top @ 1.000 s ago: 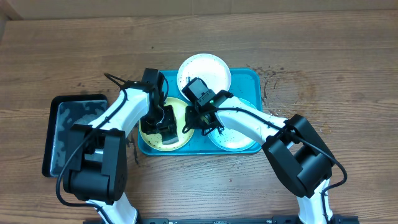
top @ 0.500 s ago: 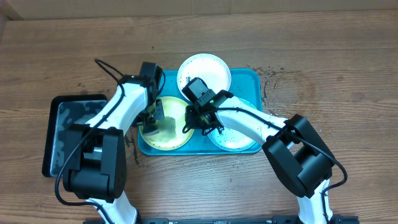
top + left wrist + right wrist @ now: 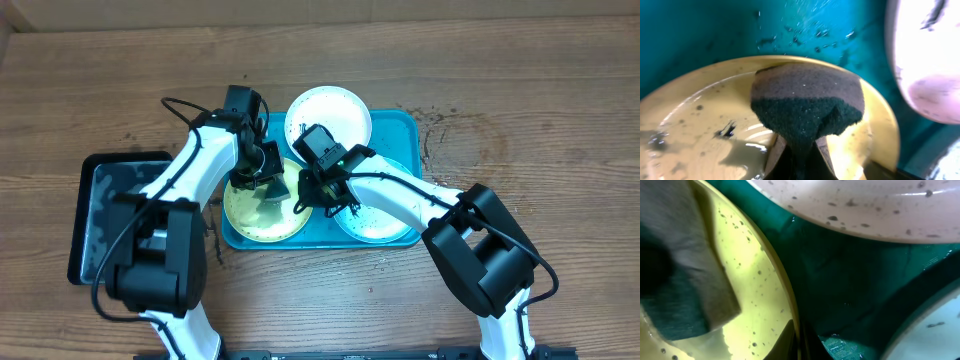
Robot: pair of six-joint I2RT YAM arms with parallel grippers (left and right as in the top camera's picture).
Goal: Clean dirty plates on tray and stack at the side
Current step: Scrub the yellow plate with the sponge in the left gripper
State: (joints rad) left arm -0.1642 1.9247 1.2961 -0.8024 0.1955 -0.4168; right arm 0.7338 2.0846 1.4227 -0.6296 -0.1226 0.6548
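The turquoise tray (image 3: 405, 128) holds three dirty plates: white (image 3: 330, 112) at the back, yellow-green (image 3: 250, 212) front left, light blue (image 3: 380, 222) front right. My left gripper (image 3: 268, 182) is shut on a dark sponge (image 3: 807, 102) and presses it on the yellow-green plate (image 3: 695, 120), which is wet with dark specks. My right gripper (image 3: 306, 200) is shut on the right rim of the yellow-green plate (image 3: 760, 270). The sponge (image 3: 675, 290) shows at the left of the right wrist view, with the white plate (image 3: 865, 205) at the top.
A smaller black tray (image 3: 90, 215) sits on the wooden table left of the turquoise tray. Dark specks lie on the table (image 3: 440, 130) by the tray's right back corner.
My left gripper has swept the sponge across the yellow-green plate, from its lower middle to its left side and then to its upper right. The right arm has not moved.
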